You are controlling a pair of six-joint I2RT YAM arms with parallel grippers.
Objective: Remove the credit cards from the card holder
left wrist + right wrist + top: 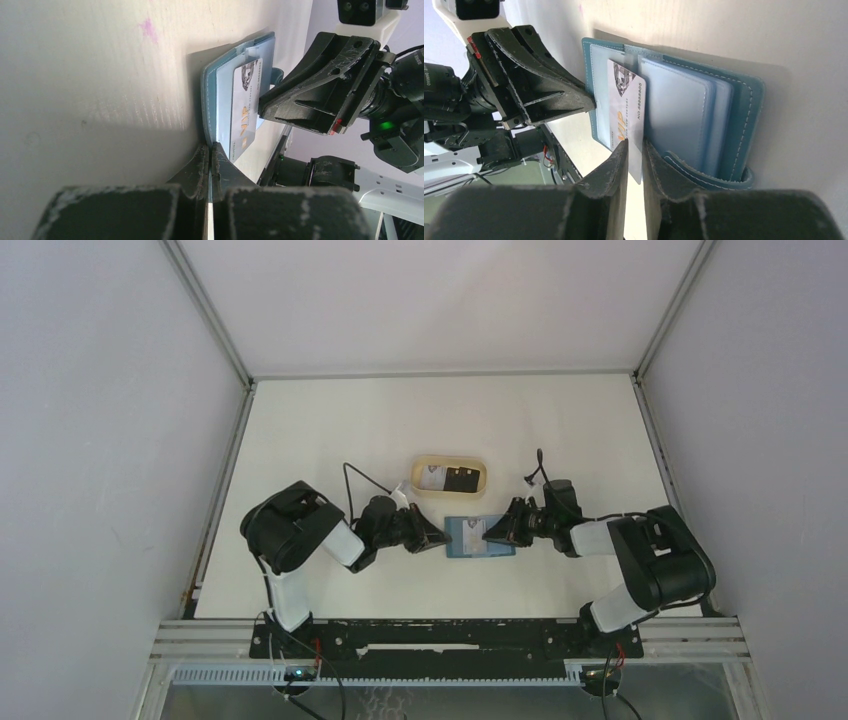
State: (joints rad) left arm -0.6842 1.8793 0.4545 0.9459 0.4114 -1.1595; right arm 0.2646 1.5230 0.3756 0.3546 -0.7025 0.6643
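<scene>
You look down at a white worktop [330, 440] closed in by grey walls. Toward the back stands a tan oval tray [452, 457], and in it lie a white card [433, 477] and a black card [461, 481] side by side. Just in front of the tray the blue wallet [468, 545] lies open on the worktop. The left claw [437, 537] is at its left edge and the right claw [490, 531] is over its right part.

From the left wrist you see the left claw [210, 155] clenched, its tips meeting at the near edge of the wallet [220, 95]. You cannot tell if they pinch the cover or only touch it. A VIP card [245, 115] sticks partly out of an inner pocket, and the right claw [265, 107] reaches to it from the other side.

From the right wrist you see the wallet [734, 115] with its clear pockets [679, 110] fanned open. The VIP card [624, 105] lies over the left half, half pulled out. Its lower edge goes between the two fingers of the right claw [635, 150], which stand only a little apart, one on each face of the card. Whether they squeeze it you cannot tell. The left claw [589, 102] touches the far edge of the wallet.
</scene>
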